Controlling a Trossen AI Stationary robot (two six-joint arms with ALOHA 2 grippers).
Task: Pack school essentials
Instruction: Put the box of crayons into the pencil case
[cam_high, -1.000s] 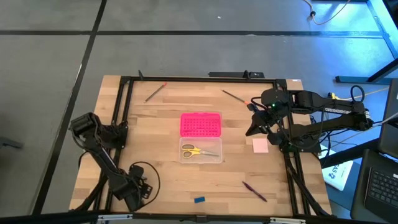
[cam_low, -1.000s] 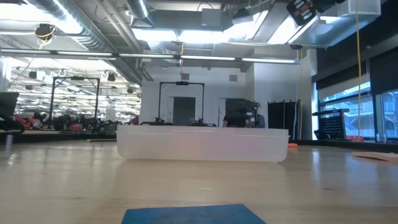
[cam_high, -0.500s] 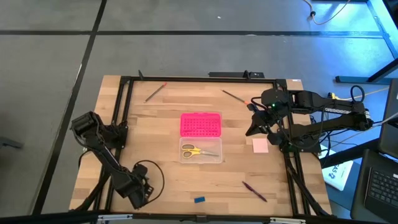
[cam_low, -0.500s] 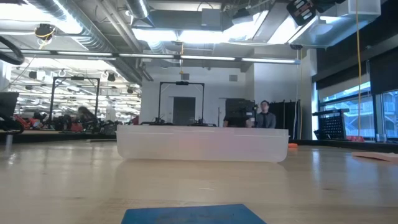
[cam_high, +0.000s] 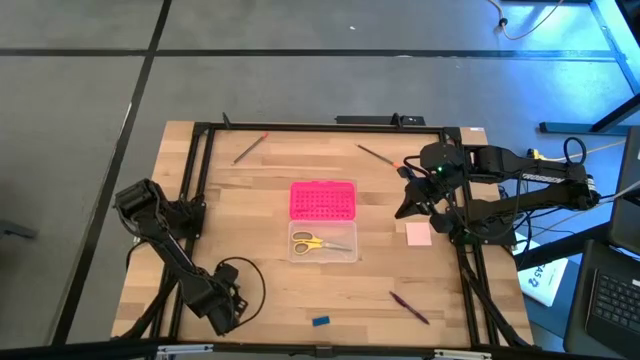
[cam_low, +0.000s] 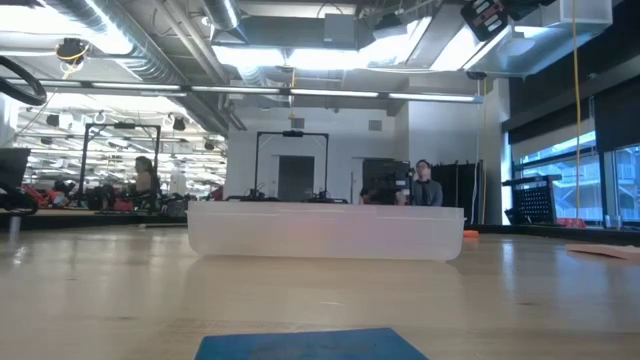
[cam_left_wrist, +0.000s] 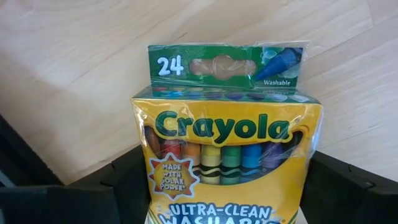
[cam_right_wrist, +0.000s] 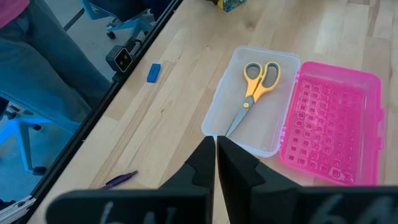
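Note:
The yellow-green crayon box (cam_left_wrist: 227, 165) lies face up near the table's near left corner, between the fingers of my left gripper (cam_high: 226, 306), which points straight down and hides it in the high view. The yellow-handled scissors (cam_high: 308, 241) lie flat in the clear box (cam_high: 345, 252) at mid-table, and the pink dotted lid (cam_high: 322, 200) sits against the box's far side. A blue eraser (cam_high: 320, 321), a purple pen (cam_high: 409, 307), a pink pad (cam_high: 418, 234) and two pencils (cam_high: 250, 147) (cam_high: 376, 153) lie flat on the wood. My right gripper (cam_right_wrist: 216, 158) hangs shut and empty above the table's right side. My left gripper pinches the crayon box by its two narrow sides (cam_left_wrist: 142, 186), one finger on each. The fingers (cam_left_wrist: 115, 186) come from above, pointing down, and lie across the box. The printed face is up; whether the box is clear of the table I cannot tell.
A black frame rail (cam_high: 190, 200) runs along the table's left side and another (cam_high: 470, 270) along its right. In the low view the eraser (cam_low: 310, 345) lies close in front and the clear box (cam_low: 325, 230) beyond it. People stand far off in the room behind.
My left gripper has rolled a little about its downward line over the near left corner, and its cable loop has swung with it. The fingers' gap looks unchanged. My right arm has kept still.

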